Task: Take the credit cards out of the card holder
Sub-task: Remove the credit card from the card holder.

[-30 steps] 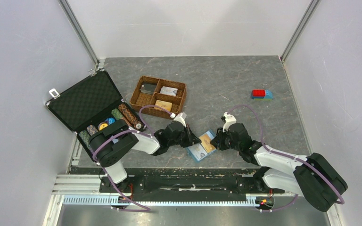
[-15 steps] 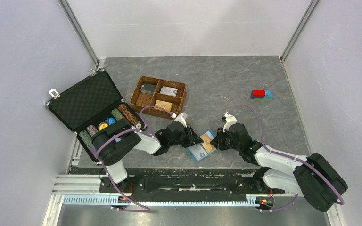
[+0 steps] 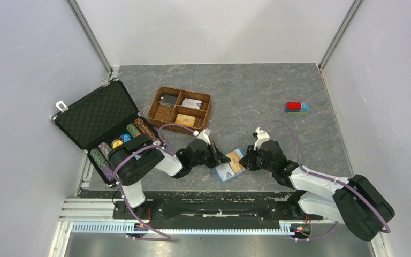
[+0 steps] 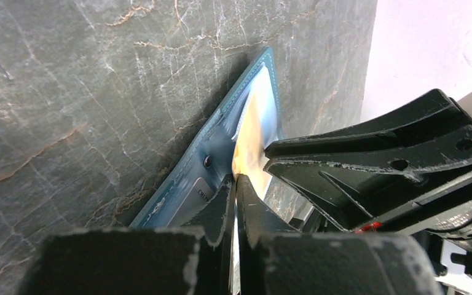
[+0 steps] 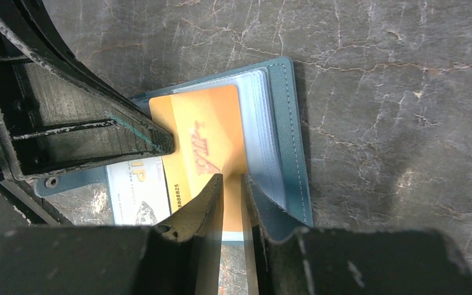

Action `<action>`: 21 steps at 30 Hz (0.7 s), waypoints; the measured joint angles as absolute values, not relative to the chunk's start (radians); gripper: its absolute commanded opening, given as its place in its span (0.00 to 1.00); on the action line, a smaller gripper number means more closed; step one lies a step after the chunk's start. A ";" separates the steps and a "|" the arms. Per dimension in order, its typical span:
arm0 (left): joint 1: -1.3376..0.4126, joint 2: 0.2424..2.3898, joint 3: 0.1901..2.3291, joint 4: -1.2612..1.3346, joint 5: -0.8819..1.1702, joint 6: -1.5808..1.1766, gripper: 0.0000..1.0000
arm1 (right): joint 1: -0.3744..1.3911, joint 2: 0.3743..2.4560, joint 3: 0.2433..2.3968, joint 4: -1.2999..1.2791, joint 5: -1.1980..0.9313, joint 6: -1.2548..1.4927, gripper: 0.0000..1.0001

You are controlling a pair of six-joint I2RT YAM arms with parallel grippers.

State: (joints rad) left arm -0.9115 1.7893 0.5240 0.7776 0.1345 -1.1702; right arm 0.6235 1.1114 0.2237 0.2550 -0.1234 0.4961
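The card holder (image 3: 241,153) lies open on the table between my grippers; it also shows in the left wrist view (image 4: 221,141) and the right wrist view (image 5: 289,123). A bright orange credit card (image 5: 203,129) lies askew on its pages, partly over a white card (image 5: 138,190) in the left page. My left gripper (image 3: 220,158) is shut on the orange card's left edge (image 4: 250,132), which is seen edge-on between its jaws (image 4: 235,181). My right gripper (image 3: 248,160) sits low over the holder's near side (image 5: 230,184), its jaws a narrow gap apart with nothing between them.
A brown wicker tray (image 3: 152,110) holding several cards stands behind the left arm. An open black foam-lined case (image 3: 93,115) with poker chips (image 3: 134,131) is at the left. A red and blue brick (image 3: 296,107) lies at the far right.
My left arm has edged slightly toward the holder. The right arm and the holder have barely moved.
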 measured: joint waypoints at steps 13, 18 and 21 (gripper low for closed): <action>-0.893 1.731 0.400 0.869 0.141 -1.225 0.02 | 0.578 1.101 0.199 0.276 -0.161 0.505 0.19; -0.888 1.671 0.364 0.849 0.138 -1.228 0.02 | 0.562 1.097 0.199 0.270 -0.176 0.504 0.18; -0.885 1.627 0.363 0.819 0.134 -1.226 0.02 | 0.556 1.093 0.200 0.262 -0.187 0.495 0.19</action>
State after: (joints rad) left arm -0.8848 1.6272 0.3634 0.8188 0.1341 -1.2263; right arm 0.5556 1.0935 0.1997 0.2623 -0.1867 0.4946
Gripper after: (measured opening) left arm 0.033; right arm 0.184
